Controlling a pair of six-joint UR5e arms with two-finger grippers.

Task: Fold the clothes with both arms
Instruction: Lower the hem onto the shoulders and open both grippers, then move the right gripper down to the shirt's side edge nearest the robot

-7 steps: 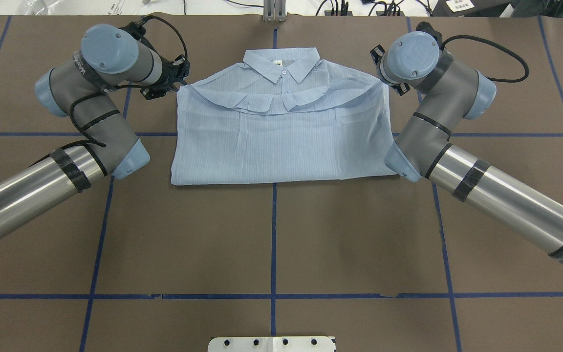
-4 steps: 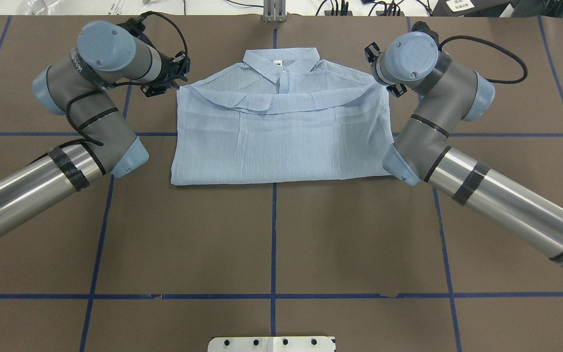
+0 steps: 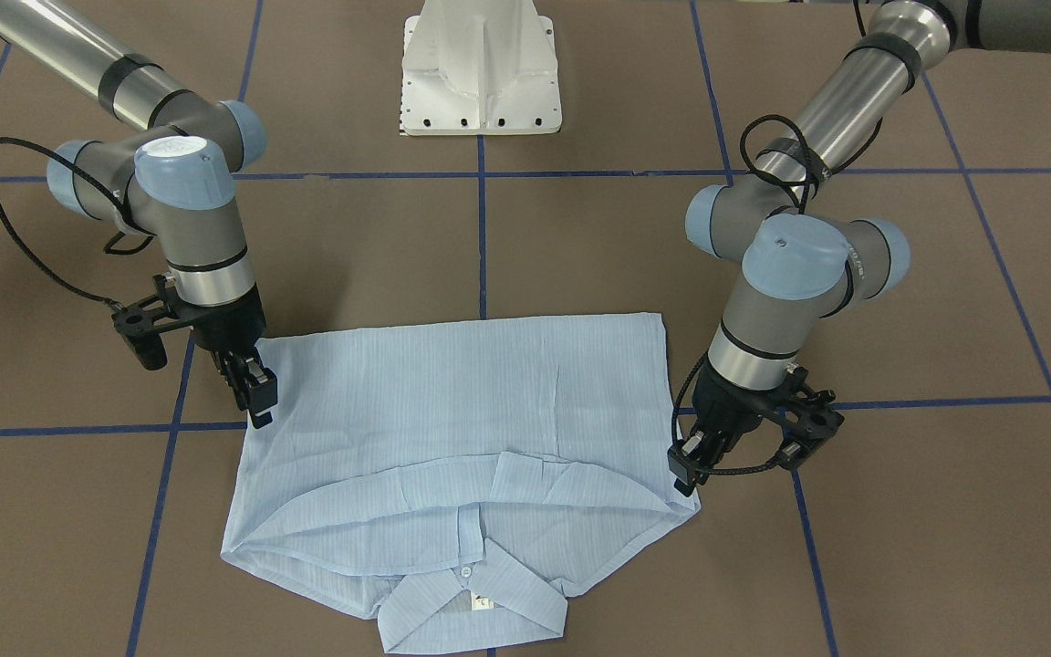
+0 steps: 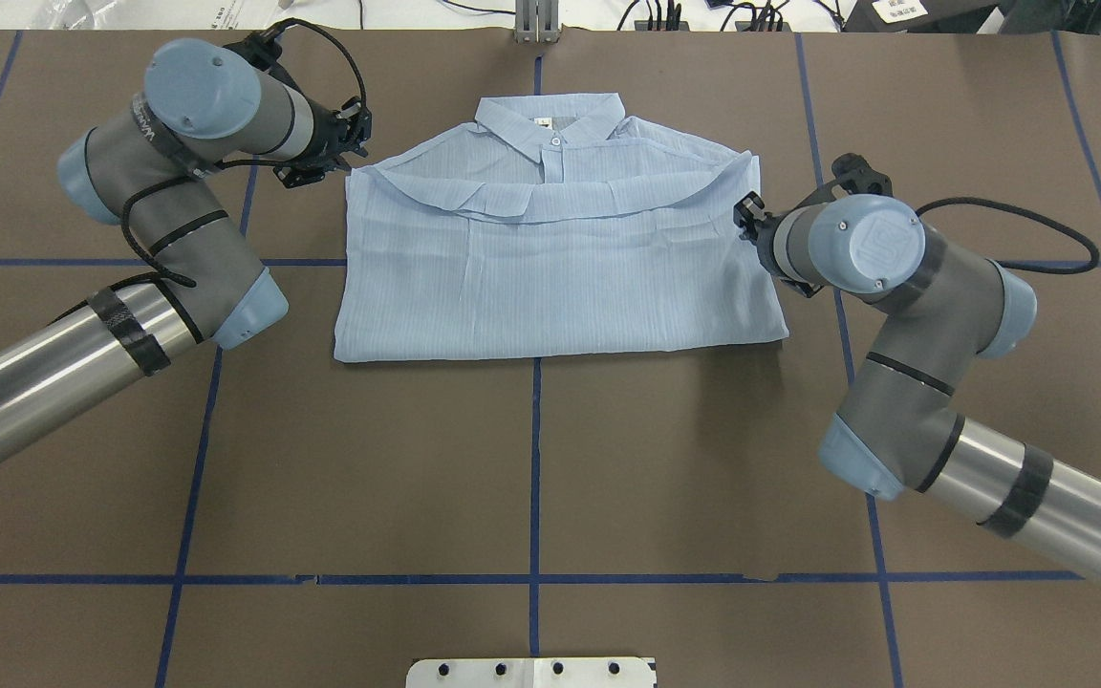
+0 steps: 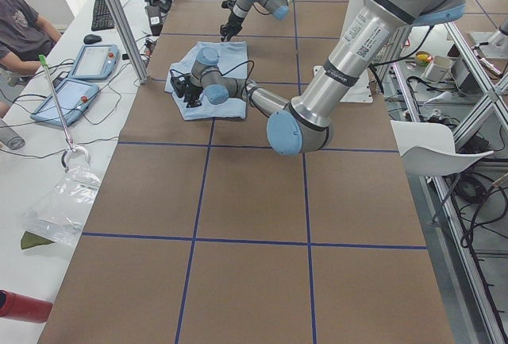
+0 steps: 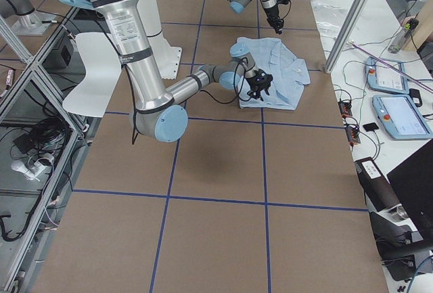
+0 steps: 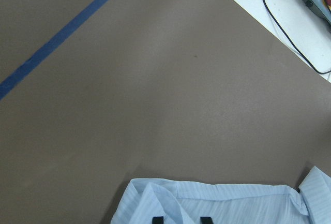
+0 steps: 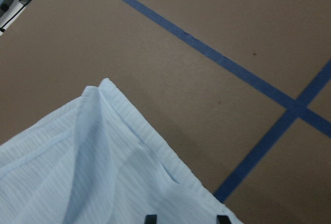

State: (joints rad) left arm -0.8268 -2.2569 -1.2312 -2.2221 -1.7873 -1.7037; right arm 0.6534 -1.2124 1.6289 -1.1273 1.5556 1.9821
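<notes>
Nearest the robot, the white base (image 4: 531,672) is cut off by the overhead view's lower edge. Beyond it stretches a brown desk (image 4: 703,459) crossed by blue tape lines (image 4: 535,449).

A pale-blue striped shirt (image 4: 550,287) lies flat on the far half of the desk, centred on the middle tape line. Its long axis runs side to side, and it points away from the robot. Its lower half is folded up over the front, so the curved hem (image 4: 550,212) lies just short of the collar (image 4: 598,129).

The right arm (image 4: 904,382) reaches the shirt's right edge about midway along. Its wrist hides the right fingers (image 3: 259,397) from overhead. The wrist camera shows only their tips, well apart above the cloth and gripping nothing.

Farther on, the left arm (image 4: 168,239) ends at the shirt's far left corner. The left fingers (image 3: 679,461) hover above the cloth there. Their tips show a narrower gap, parted over the folded edge without pinching it.

At the collar sit one white button (image 4: 556,141) and a small white tag (image 4: 543,121) whose marks are too small to read. White lettering on the left arm is also unreadable.
</notes>
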